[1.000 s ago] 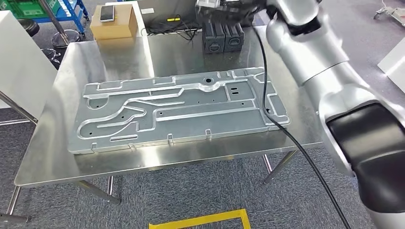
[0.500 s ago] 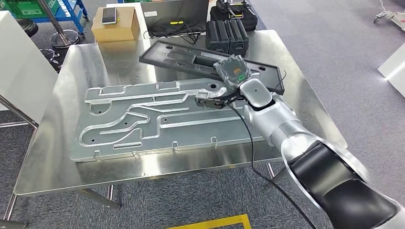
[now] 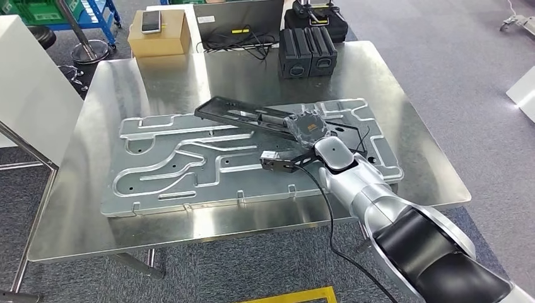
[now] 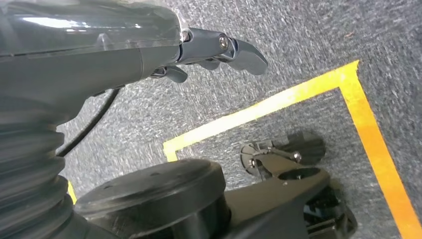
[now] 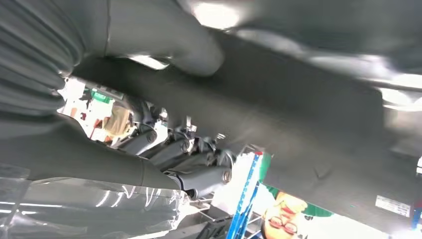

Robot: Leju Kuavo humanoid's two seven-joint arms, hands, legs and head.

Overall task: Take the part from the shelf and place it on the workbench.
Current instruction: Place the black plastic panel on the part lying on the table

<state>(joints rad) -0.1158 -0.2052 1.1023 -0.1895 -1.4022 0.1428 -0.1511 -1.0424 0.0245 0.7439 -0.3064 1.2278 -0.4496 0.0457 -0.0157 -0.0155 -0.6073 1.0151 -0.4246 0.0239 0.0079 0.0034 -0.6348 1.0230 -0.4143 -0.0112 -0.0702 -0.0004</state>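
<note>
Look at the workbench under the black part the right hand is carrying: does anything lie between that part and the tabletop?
Yes. The right hand holds the black part over a large silver metal plate covering the middle of the workbench, so the plate lies beneath it.

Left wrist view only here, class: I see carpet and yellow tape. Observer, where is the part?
Observer: The right hand holds the black part over the workbench.
Operator: What lies beneath it?
Observer: A large grey metal plate, flat on the bench.
Operator: How is it gripped?
Observer: In the right wrist view, the thumb lies on one face of the part and the fingers on the other.
</note>
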